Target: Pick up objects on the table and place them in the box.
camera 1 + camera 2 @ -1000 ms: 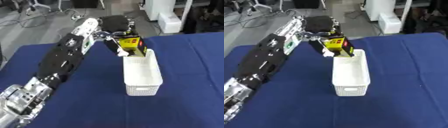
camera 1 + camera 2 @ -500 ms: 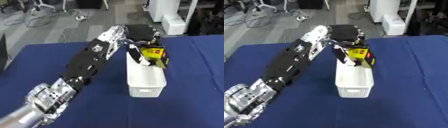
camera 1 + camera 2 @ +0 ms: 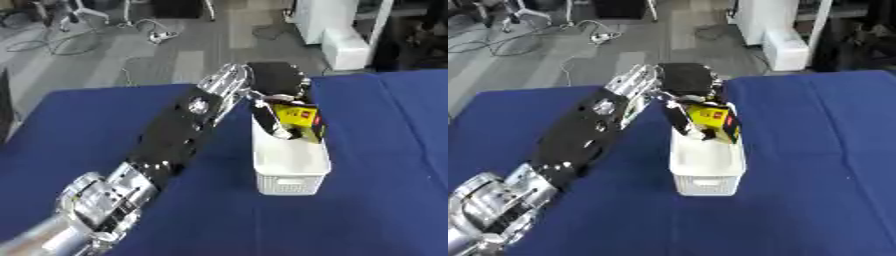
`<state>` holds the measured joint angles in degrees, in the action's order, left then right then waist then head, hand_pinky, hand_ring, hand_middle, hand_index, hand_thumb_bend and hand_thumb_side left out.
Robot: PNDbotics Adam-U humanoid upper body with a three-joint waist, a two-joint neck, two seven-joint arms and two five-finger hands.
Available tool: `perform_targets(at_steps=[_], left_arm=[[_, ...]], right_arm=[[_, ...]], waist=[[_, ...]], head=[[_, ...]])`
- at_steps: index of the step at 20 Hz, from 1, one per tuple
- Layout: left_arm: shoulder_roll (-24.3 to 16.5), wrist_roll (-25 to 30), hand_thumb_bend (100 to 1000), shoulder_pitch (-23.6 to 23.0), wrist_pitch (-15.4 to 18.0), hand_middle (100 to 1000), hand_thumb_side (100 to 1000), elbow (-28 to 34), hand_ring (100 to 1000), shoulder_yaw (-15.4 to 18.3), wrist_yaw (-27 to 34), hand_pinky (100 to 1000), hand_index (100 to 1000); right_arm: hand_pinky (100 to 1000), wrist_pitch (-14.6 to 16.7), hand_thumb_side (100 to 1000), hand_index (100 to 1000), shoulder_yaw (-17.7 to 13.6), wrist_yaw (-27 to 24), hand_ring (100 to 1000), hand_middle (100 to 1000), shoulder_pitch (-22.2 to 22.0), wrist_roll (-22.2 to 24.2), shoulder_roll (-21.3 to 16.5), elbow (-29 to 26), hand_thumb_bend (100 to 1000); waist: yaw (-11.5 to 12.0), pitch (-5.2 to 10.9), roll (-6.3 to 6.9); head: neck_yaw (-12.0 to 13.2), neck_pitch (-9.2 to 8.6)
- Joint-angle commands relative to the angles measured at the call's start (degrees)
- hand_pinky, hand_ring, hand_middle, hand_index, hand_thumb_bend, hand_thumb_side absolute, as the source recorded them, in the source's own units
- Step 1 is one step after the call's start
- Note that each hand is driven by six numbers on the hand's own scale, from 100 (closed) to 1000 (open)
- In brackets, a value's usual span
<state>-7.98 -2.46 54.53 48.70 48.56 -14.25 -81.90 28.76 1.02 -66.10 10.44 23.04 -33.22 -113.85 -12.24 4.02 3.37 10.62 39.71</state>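
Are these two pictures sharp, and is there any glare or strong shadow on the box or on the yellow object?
Left eye view: soft overall; the yellow object in the left hand is too blurred to read its print. Right eye view: equally soft; the white box looks bright but without glare, and no strong shadow falls on the blue table.

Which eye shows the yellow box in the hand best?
Left eye view: the yellow box sits clear over the white basket, its red patch visible, held by the left hand. The right eye view shows the same box, a little more tilted against the fingers.
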Motion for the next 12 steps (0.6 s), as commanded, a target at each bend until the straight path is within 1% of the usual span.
perform_targets(at_steps=[1, 2, 3, 4, 5, 6, 7, 8, 9, 10, 11, 12], left_arm=[[0.05, -1.95, 100, 1.74, -0.72, 160, 560, -0.99, 100, 1.53, -3.38, 100, 270], [0.08, -2.56, 100, 1.77, -0.98, 183, 534, -1.46, 100, 1.79, -4.39, 100, 284], [0.14, -3.24, 100, 1.78, -1.31, 227, 511, -1.91, 100, 2.07, -5.41, 100, 316], [0.18, -3.75, 108, 1.76, -2.25, 311, 456, -2.4, 213, 2.42, -6.77, 100, 381], [0.34, -3.98, 219, 1.72, -3.5, 403, 451, -2.94, 334, 2.66, -8.4, 129, 460], [0.51, -3.59, 384, 1.66, -5.35, 533, 487, -3.8, 526, 2.98, -10.55, 350, 542], [0.85, -3.24, 384, 1.68, -7.06, 533, 487, -4.56, 526, 3.27, -12.5, 350, 542], [1.08, -2.61, 519, 1.6, -9.18, 690, 575, -5.59, 731, 3.84, -14.23, 652, 622], [1.5, -2.03, 557, 1.59, -11.26, 748, 650, -6.64, 799, 4.41, -15.5, 772, 654], [1.93, -1.81, 586, 1.46, -13.37, 795, 720, -7.72, 851, 5.26, -15.85, 857, 685], [2.31, -1.87, 585, 1.39, -15.05, 805, 736, -8.78, 860, 5.92, -15.4, 870, 692], [2.72, -2.49, 602, 1.14, -16.56, 897, 864, -9.84, 926, 6.97, -13.67, 966, 755]], right_arm=[[100, -0.27, 1000, 192, -0.56, -0.5, 100, 100, 0.88, -0.2, -0.71, -0.74, 100], [100, -0.31, 1000, 192, -0.55, -0.57, 100, 100, 0.95, -0.21, -0.72, -0.74, 100], [100, -0.35, 1000, 192, -0.54, -0.64, 100, 100, 1.01, -0.2, -0.71, -0.74, 100], [100, -0.4, 1000, 192, -0.52, -0.7, 100, 100, 1.08, -0.18, -0.71, -0.74, 100], [100, -0.44, 1000, 192, -0.5, -0.75, 100, 100, 1.15, -0.16, -0.69, -0.74, 100], [100, -0.48, 1000, 192, -0.48, -0.81, 100, 100, 1.22, -0.13, -0.67, -0.74, 100], [100, -0.52, 1000, 192, -0.46, -0.86, 100, 100, 1.28, -0.1, -0.65, -0.74, 100], [100, -0.55, 1000, 192, -0.45, -0.9, 100, 100, 1.33, -0.07, -0.62, -0.74, 100], [100, -0.6, 1000, 192, -0.43, -0.94, 100, 100, 1.38, -0.05, -0.59, -0.74, 100], [100, -0.64, 1000, 192, -0.42, -0.96, 100, 100, 1.44, -0.05, -0.55, -0.74, 100], [100, -0.7, 1000, 192, -0.42, -0.99, 100, 100, 1.49, -0.06, -0.52, -0.74, 100], [100, -0.73, 1000, 192, -0.44, -1.02, 100, 100, 1.53, -0.08, -0.49, -0.74, 100]], waist=[[-0.11, 0.51, -0.36], [-0.14, 0.51, -0.35], [-0.17, 0.51, -0.34], [-0.2, 0.49, -0.34], [-0.25, 0.47, -0.35], [-0.3, 0.44, -0.35], [-0.34, 0.42, -0.37], [-0.35, 0.38, -0.38], [-0.38, 0.36, -0.39], [-0.4, 0.32, -0.4], [-0.43, 0.31, -0.4], [-0.42, 0.28, -0.41]], head=[[0.45, -1.08], [0.47, -1.25], [0.47, -1.41], [0.49, -1.57], [0.53, -1.7], [0.6, -1.85], [0.66, -1.96], [0.73, -2.1], [0.81, -2.21], [0.86, -2.37], [0.9, -2.46], [0.84, -2.68]])
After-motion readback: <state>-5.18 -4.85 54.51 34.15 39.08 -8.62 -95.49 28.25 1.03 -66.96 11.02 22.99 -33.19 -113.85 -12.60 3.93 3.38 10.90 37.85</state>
